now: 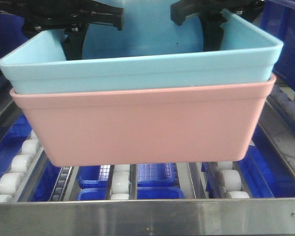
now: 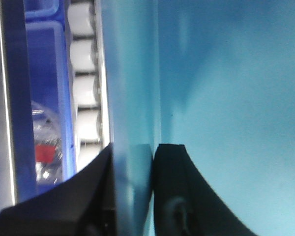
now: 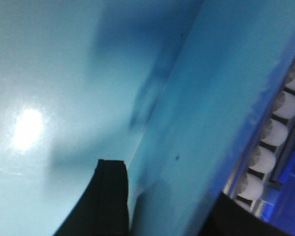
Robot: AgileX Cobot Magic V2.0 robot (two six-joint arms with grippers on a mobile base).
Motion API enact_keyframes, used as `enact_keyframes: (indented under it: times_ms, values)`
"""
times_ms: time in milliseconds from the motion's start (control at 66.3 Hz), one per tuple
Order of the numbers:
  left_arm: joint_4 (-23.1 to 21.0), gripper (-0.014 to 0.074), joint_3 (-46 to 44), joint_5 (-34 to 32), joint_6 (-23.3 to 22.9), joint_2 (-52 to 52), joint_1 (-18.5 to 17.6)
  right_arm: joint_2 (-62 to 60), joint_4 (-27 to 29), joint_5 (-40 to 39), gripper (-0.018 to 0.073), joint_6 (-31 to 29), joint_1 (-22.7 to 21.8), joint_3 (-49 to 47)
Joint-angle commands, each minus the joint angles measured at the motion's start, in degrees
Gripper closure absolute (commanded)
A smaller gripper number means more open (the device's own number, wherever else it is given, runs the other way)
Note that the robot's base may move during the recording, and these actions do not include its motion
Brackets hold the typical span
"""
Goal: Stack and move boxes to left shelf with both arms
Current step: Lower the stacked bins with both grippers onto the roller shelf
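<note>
Looking across the steel front rail of the left shelf (image 1: 147, 216), white rollers (image 1: 19, 164) run back between the metal rails, with dark blue crates (image 1: 155, 177) showing below. Just above the rollers hangs the pink box (image 1: 137, 128), the light blue box (image 1: 137, 69) nested inside it, rim over rim. The stack sits slightly tilted, whether it touches the rollers I cannot tell. Further back, the left gripper (image 2: 132, 196) is clamped on the blue box's left wall, one finger outside, one inside. The right gripper (image 3: 172, 211) pinches the right wall the same way, rollers visible beyond.
</note>
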Motion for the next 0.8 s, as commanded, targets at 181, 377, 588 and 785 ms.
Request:
enact_keyframes:
  times_ms: [181,377,588,785]
  values:
    - [-2.53,0.0599,-3.21,-18.78,0.31,-3.64,3.26,-1.94,7.68,-15.61,0.0503,0.08,-0.78,-5.11]
    - [-2.23,0.0599,-3.21,-21.4,0.31,-2.85,6.28,2.59,7.62,-15.29,0.0503,-0.7,-0.99,-10.39]
    - [-1.82,0.0599,-3.21,-23.58,0.31,0.59,8.03,7.63,7.07,-16.64,0.0503,-0.7,-0.99,-11.74]
    - [-1.93,0.0599,-3.21,-23.13,0.31,4.24,8.26,11.07,6.09,-15.69,0.0503,-0.7,-0.99,-11.74]
